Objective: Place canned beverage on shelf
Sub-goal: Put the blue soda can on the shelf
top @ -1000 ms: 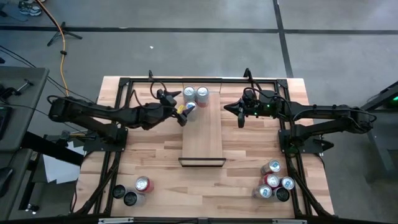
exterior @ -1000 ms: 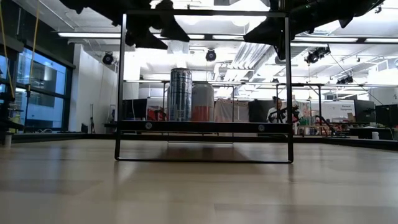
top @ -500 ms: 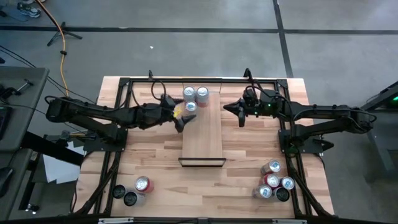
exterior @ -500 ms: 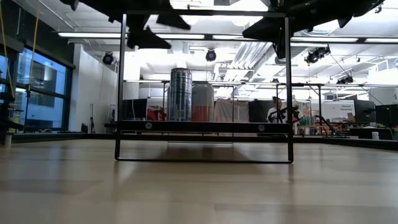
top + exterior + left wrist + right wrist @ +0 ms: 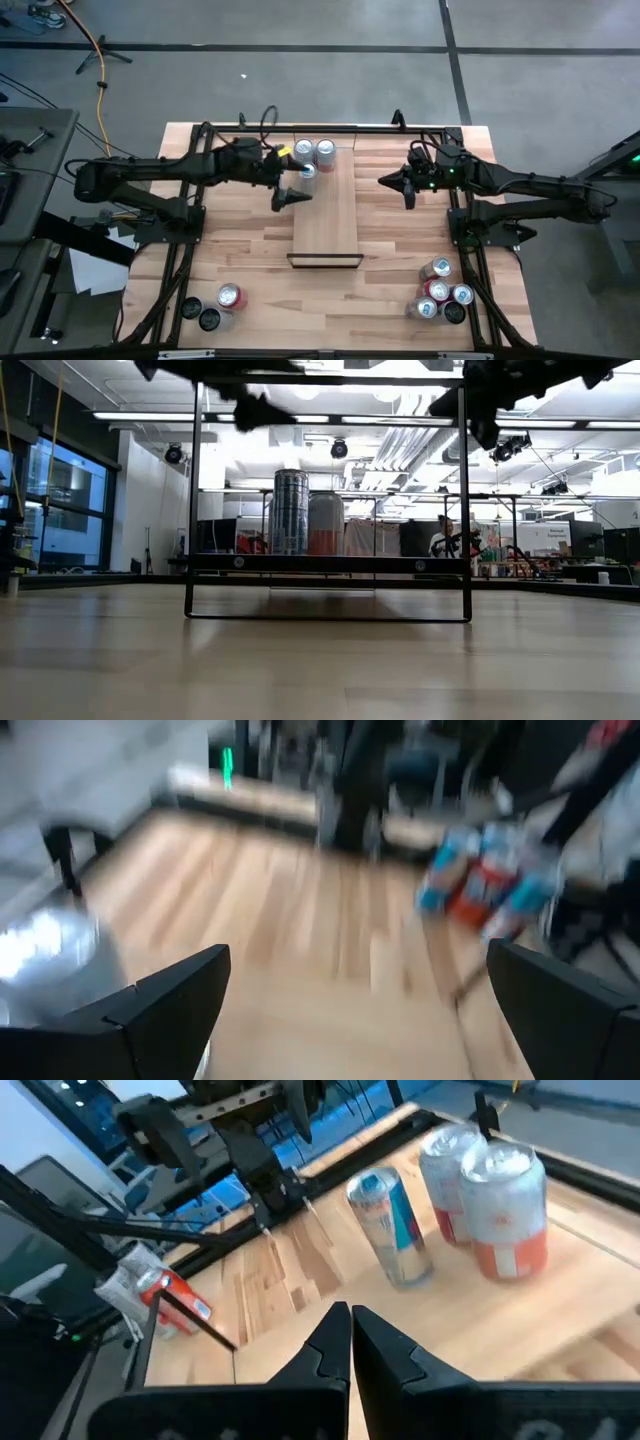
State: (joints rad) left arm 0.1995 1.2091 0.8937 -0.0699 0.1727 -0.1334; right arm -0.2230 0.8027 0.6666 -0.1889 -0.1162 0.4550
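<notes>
The shelf (image 5: 325, 215) is a narrow light-wood plank with a black frame (image 5: 325, 563) at its near end. Three cans stand upright on its far end: a slim blue-and-silver can (image 5: 307, 171) (image 5: 392, 1225) and two orange-and-white cans (image 5: 325, 150) (image 5: 505, 1210). My left gripper (image 5: 290, 197) (image 5: 355, 960) hangs open in the air just left of the plank, on the near side of the blue can, with nothing between its fingers. My right gripper (image 5: 385, 183) (image 5: 350, 1330) is shut and empty, in the air right of the plank, pointing toward the cans.
Loose cans stand in a cluster at the table's near right corner (image 5: 440, 290) (image 5: 480, 885), and a few more at the near left (image 5: 220, 298). A black frame (image 5: 200, 135) runs along the table's far edge and sides. Bare tabletop lies on both sides of the plank.
My left gripper, open throughout, has come away from the blue can toward the near edge and turned at the wrist. My right gripper, shut throughout, has drawn back toward the table's right edge. The three cans have stayed upright on the shelf.
</notes>
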